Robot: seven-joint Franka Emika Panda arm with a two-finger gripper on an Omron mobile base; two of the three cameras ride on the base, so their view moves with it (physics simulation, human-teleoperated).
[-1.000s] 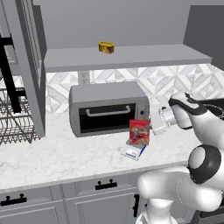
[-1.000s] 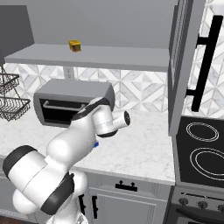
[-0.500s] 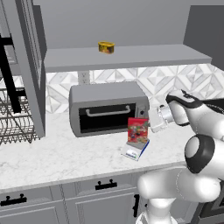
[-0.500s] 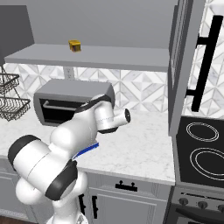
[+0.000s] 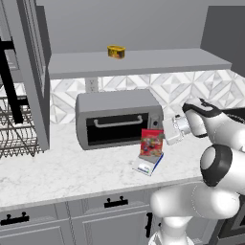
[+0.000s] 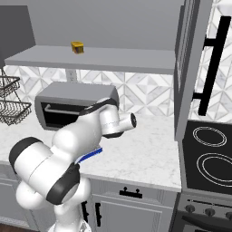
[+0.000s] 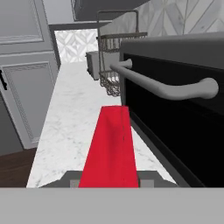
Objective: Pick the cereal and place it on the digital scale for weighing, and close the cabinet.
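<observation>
The claw (image 5: 165,136) is reaching sideways from the arm, closed on the right edge of the cereal box (image 5: 151,142) and holding it upright. In the hand view the box's narrow red side (image 7: 109,148) is running straight out from between the claw's fingers. The box is standing on the digital scale (image 5: 147,165), a small flat device with a white base and blue edge, which is lying on the marble tabletop (image 5: 62,170) just in front of the toaster oven (image 5: 117,117). In the right base view the blue edge of the scale (image 6: 90,155) is peeking out from behind the arm.

The toaster oven is sitting against the tiled backsplash, its dark door and grey bar handle (image 7: 166,85) facing forward. Above it a grey shelf (image 5: 139,62) is carrying a small yellow can (image 5: 116,51).

To the left a wire basket rack (image 5: 19,127) is resting on the tabletop. The cabinet door (image 5: 28,72) is standing open above it, swung out toward the camera, with its black bar handle (image 5: 9,81) showing. In the right base view another cabinet door (image 6: 192,63) is standing beside a black cooktop (image 6: 208,154).
</observation>
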